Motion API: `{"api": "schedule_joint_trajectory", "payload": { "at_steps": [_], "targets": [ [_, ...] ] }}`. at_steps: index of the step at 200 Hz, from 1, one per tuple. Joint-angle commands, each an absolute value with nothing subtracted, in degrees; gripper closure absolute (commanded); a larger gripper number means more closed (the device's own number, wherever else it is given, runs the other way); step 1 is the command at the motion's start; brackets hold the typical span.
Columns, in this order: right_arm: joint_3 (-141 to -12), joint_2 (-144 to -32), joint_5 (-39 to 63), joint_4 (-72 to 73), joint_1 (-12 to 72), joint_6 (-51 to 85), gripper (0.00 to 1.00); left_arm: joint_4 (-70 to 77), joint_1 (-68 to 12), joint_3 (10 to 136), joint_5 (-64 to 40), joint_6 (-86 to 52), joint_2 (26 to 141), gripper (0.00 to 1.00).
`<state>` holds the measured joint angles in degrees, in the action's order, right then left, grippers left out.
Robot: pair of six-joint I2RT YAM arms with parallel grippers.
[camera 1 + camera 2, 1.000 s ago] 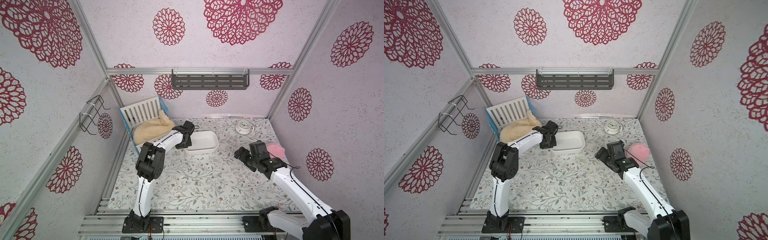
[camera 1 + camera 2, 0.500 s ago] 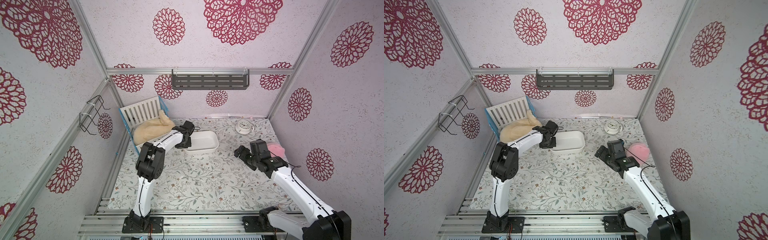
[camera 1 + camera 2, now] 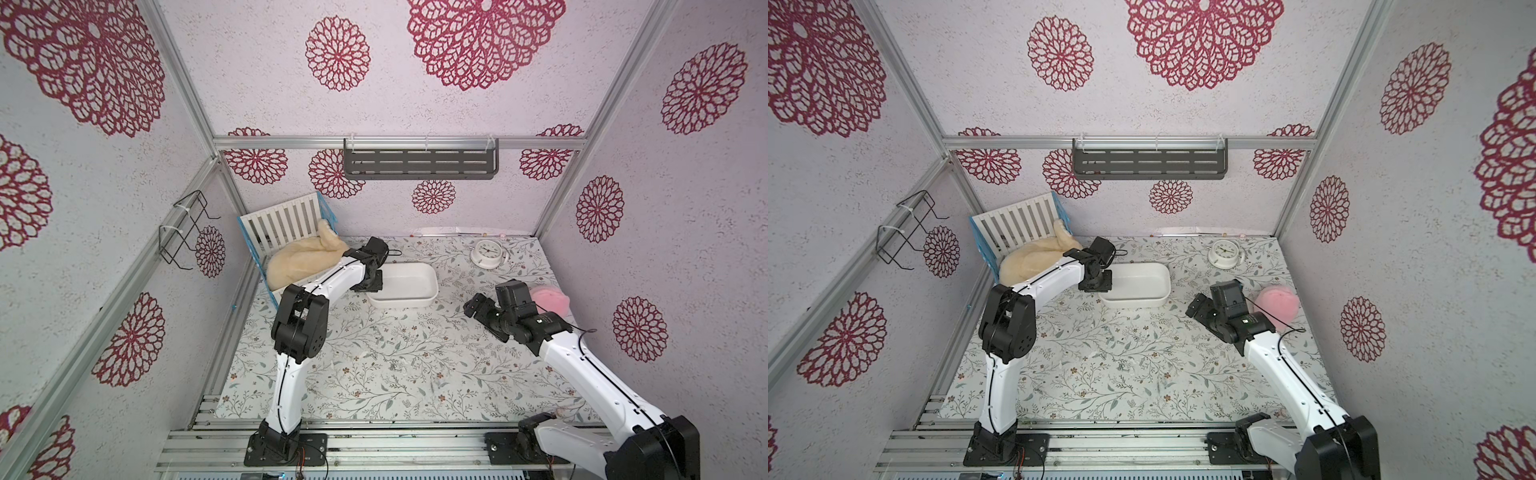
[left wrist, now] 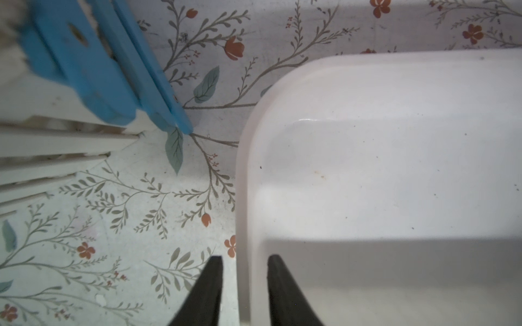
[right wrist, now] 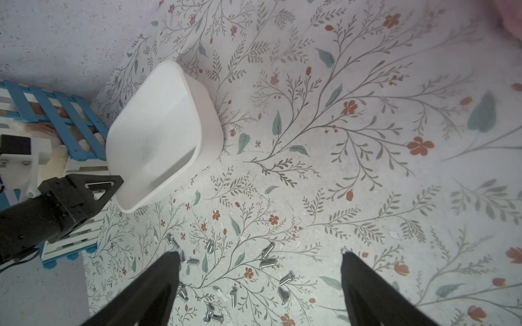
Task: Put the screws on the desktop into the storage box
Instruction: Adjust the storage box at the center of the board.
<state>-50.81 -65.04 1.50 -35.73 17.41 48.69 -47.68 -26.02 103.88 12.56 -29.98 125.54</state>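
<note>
While the left pincer (image 4: pixel 245 258) sits at the short end of the box (image 4: pixel 243 169) nearest the crib (image 3: pixel 286 220), its jaws are slightly apart and straddle the rim. One finger is outside the wall and one inside, and a gap shows between the outer finger and the wall, so it is not clamped. Box stands on the bench (image 3: pixel 415 395) toward the back, about the middle in both top views, just beside the crib. Screws (image 5: pixel 267 264) lie loose and scattered on the bench in front of the box, apart from it, roughly between the two arms. Right pincer (image 5: pixel 259 254) hangs over the bench with jaws wide apart, holding nothing; in the right wrist view several screws lie between and around its fingertips. Cream cloth (image 3: pixel 303 262) is heaped in the crib. Clock (image 3: pixel 486 253) is at the back right, and a pink thing (image 3: pixel 548 299) is just beside the right arm.
</note>
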Motion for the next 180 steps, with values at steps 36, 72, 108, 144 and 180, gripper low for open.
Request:
{"api": "schedule_joint_trajectory", "payload": {
  "at_steps": [36,72,108,144,180],
  "targets": [
    [-51.08,-67.02,2.99,-34.65,20.61,48.93,0.07,-48.33,-25.6,101.73,12.45,-28.64,119.25,0.46],
    [-50.81,-68.31,2.62,-34.89,23.23,49.61,0.13,-48.78,-25.07,94.93,11.02,-29.53,107.16,0.45],
    [-49.47,-67.57,-1.97,-34.19,26.38,50.34,0.25,-48.99,-24.79,83.39,9.55,-30.76,96.29,0.45],
    [-48.55,-69.47,0.16,-34.35,26.89,50.02,0.26,-48.9,-25.44,73.76,4.84,-34.25,90.35,0.47],
    [-48.42,-72.36,1.83,-32.53,29.5,48.52,0.24,-48.79,-30.38,68.73,4.53,-37.09,89.04,0.47]
  ]
}}
